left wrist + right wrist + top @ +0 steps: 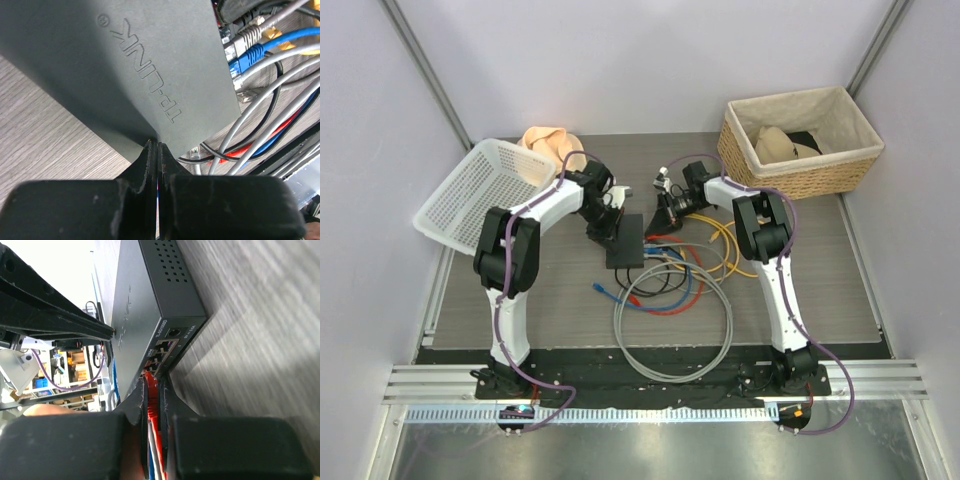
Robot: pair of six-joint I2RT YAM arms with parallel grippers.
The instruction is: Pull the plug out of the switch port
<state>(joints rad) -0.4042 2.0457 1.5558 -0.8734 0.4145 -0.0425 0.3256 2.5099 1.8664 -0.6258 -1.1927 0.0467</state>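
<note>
Grey table (530, 290); red plug (152, 415) half-hidden inside right claw (154, 385).

switch (625, 243) on table (500, 300), cables (672, 272) at its right

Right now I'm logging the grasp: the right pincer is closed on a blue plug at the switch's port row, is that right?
Not blue. The right wrist view shows the right pincer closed on a red plug at the switch's port row.
</note>
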